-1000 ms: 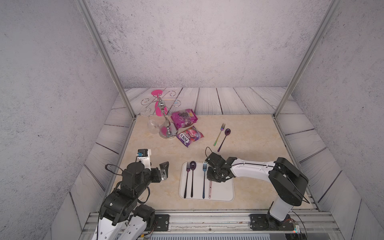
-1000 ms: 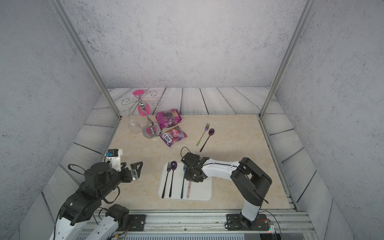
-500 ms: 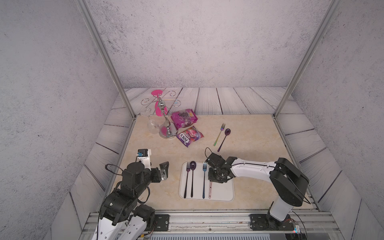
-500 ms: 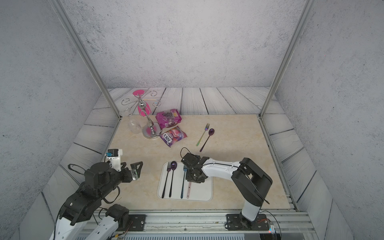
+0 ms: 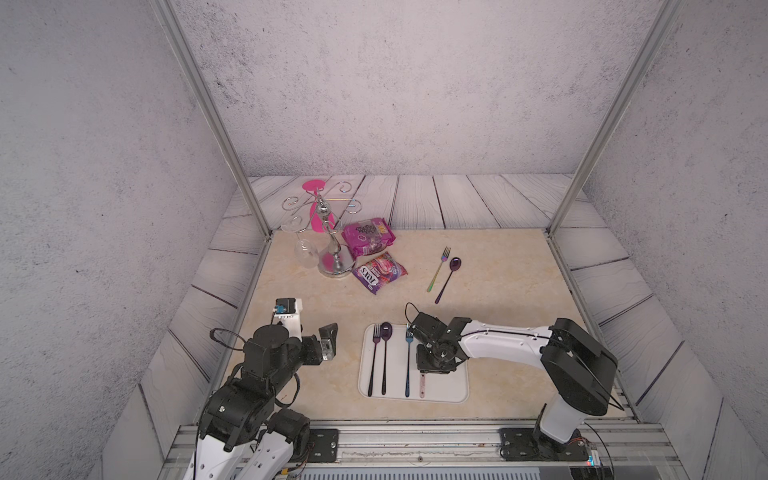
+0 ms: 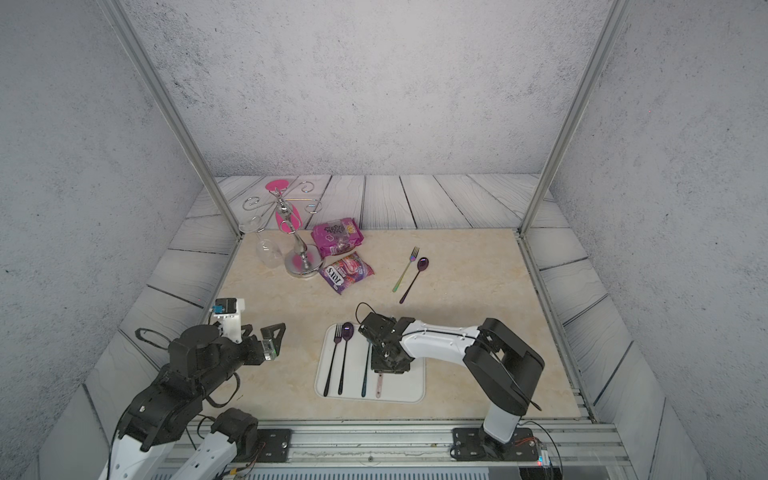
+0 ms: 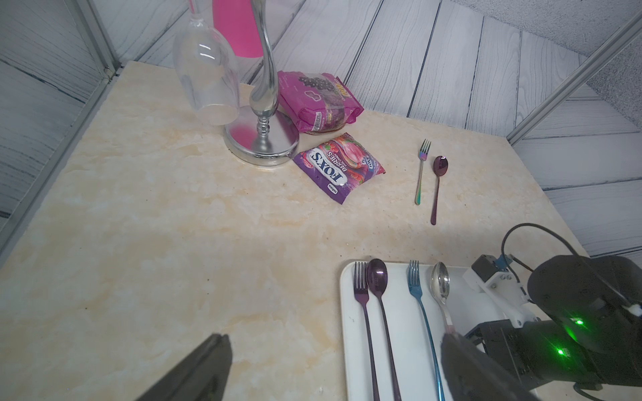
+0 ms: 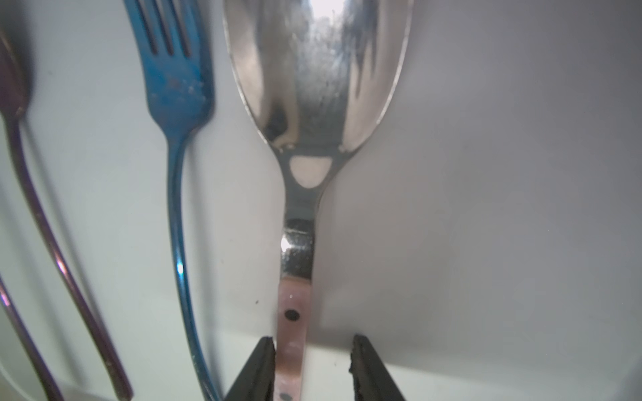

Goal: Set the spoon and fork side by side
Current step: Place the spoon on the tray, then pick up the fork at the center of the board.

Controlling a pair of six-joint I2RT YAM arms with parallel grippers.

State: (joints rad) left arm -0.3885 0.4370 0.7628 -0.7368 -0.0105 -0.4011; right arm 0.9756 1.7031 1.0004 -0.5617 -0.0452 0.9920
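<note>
Grey speckled walls (image 5: 374, 83) and metal posts (image 5: 208, 112) enclose pale planks (image 5: 457, 203) around a beige marble tabletop (image 5: 507, 266).

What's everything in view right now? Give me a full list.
tray: 1, white, table front
dark fork: 1, purple, on tray
dark spoon: 1, purple, beside dark fork
blue fork: 1, blue, on tray
shiny spoon: 1, silver, pink handle, beside blue fork
small fork: 1, rainbow, table behind tray
small spoon: 1, purple, beside small fork
snack packets: 2, pink and purple, near stand
stand: 1, silver, back left
glasses: 2, clear and pink, hanging on stand
left claw: 1, black, open, beside tray
right claw: 1, black, open around shiny spoon's handle
</note>
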